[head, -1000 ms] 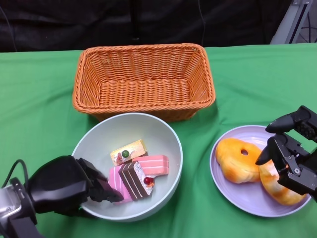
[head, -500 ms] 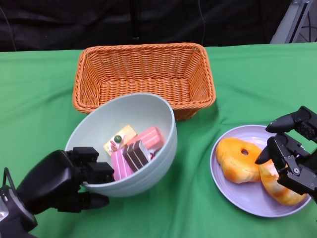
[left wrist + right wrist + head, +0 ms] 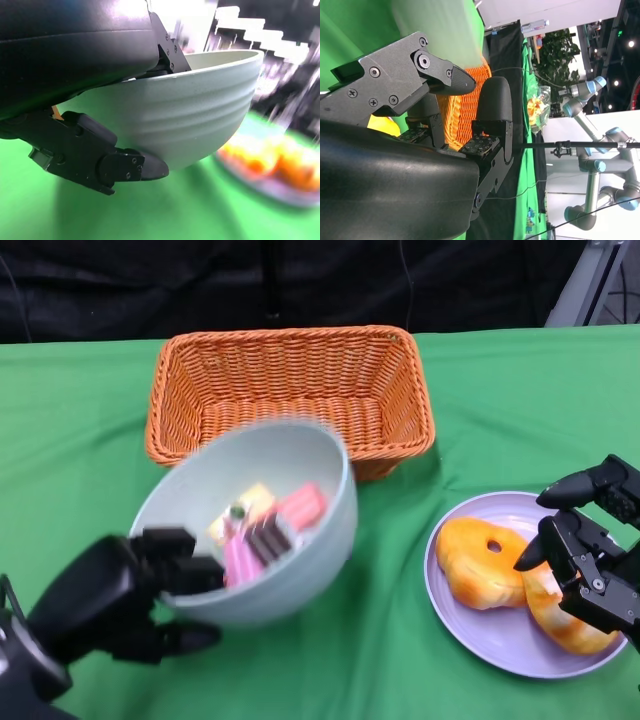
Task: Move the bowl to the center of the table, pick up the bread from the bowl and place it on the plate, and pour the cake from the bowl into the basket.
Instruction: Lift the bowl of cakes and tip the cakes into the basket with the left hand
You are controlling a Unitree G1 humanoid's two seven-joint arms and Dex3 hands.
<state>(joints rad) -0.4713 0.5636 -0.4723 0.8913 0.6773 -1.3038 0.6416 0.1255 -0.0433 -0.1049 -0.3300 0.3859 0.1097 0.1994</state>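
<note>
My left hand [image 3: 115,595] grips the near rim of the pale green bowl [image 3: 300,560] and holds it off the table, tilted toward the orange wicker basket [image 3: 290,400]. Pink, brown and yellow cake pieces [image 3: 262,530] lie inside the bowl. The left wrist view shows the bowl's ribbed outer wall [image 3: 190,120] clamped between my fingers [image 3: 100,155]. Two orange bread pieces [image 3: 485,560] rest on the lilac plate [image 3: 480,640] at the right. My right hand [image 3: 590,550] hovers over the plate's right side, fingers apart and holding nothing; its fingers [image 3: 425,75] show in the right wrist view.
Green cloth [image 3: 520,410] covers the table. The basket [image 3: 465,115] stands at the back centre, its front wall just beyond the raised bowl. A dark backdrop runs along the far edge.
My left hand has lifted the bowl off the table and carried it up toward the basket, tilting it more. The cakes slid a little. My right hand has stayed still.
</note>
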